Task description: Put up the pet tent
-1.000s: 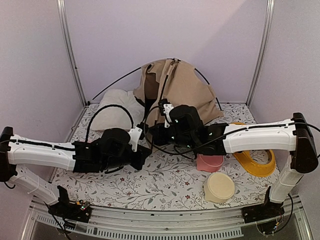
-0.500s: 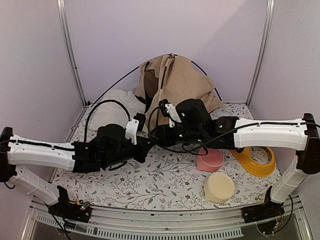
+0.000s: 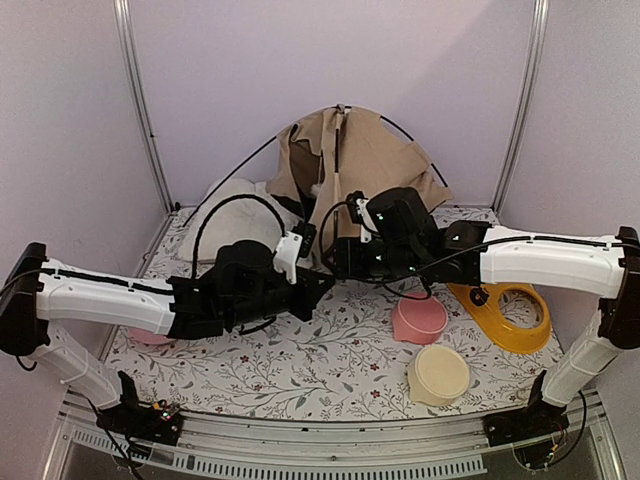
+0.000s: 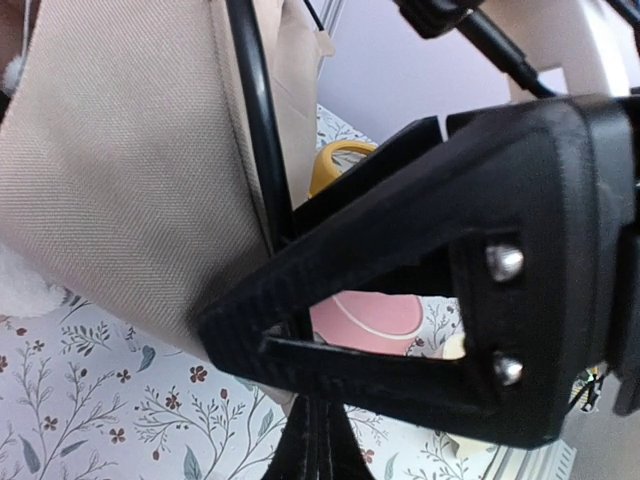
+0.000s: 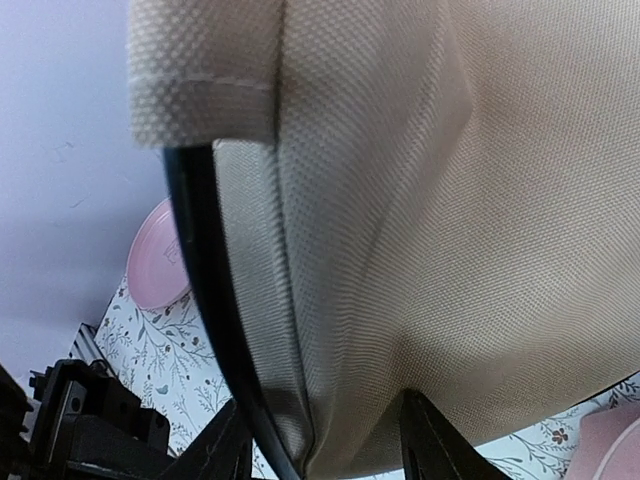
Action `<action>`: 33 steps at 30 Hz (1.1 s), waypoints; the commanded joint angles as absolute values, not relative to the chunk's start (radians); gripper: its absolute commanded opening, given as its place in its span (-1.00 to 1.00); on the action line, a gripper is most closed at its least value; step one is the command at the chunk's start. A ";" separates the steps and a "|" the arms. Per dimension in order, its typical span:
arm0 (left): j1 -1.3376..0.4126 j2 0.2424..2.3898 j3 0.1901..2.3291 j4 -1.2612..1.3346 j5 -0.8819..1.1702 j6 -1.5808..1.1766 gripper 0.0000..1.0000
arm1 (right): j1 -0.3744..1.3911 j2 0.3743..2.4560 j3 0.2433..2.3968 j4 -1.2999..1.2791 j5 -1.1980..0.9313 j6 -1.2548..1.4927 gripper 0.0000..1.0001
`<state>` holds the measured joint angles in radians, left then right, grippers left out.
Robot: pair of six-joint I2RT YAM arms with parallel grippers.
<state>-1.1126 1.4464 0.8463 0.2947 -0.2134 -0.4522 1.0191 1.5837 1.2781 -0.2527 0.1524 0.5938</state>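
Observation:
The pet tent (image 3: 375,160) stands half raised at the back centre, tan fabric on thin black poles (image 3: 250,157). My left gripper (image 3: 316,284) is at its lower front edge. In the left wrist view its fingers (image 4: 312,415) are pressed together where the tent's pole (image 4: 262,150) comes down beside the fabric (image 4: 120,170). My right gripper (image 3: 345,258) is just behind it. In the right wrist view it (image 5: 325,440) is open, with the tent's hem (image 5: 400,250) and a pole (image 5: 205,290) between its spread fingers. The right gripper's finger (image 4: 480,200) crosses the left wrist view.
A cream cushion (image 3: 235,200) lies left of the tent. A pink bowl (image 3: 420,320), a yellow ring-shaped stand (image 3: 510,318) and a cream bowl (image 3: 438,372) sit front right. A pink plate (image 3: 150,337) shows under the left arm. Metal frame posts stand at the back corners.
Both grippers have moved back and to the right along the tent's front edge. The tent has risen and stands more upright. The pink plate now shows by the left arm.

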 commanded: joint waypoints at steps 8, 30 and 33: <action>-1.118 1.478 1.001 0.289 -0.138 -0.369 -0.67 | 0.811 1.377 1.109 -0.405 0.269 0.634 0.01; -0.690 1.154 1.090 -0.155 -0.221 -0.268 0.06 | 0.598 1.236 1.003 -0.386 0.099 0.581 0.36; -0.620 1.164 1.130 -0.176 -0.166 -0.244 0.08 | 0.599 1.261 1.022 -0.374 0.107 0.580 0.31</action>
<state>-0.6937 1.1625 1.0710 -0.1074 -0.2535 -0.3042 0.5953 1.2549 1.0157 -0.4202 0.1265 0.5655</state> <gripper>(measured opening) 0.535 0.670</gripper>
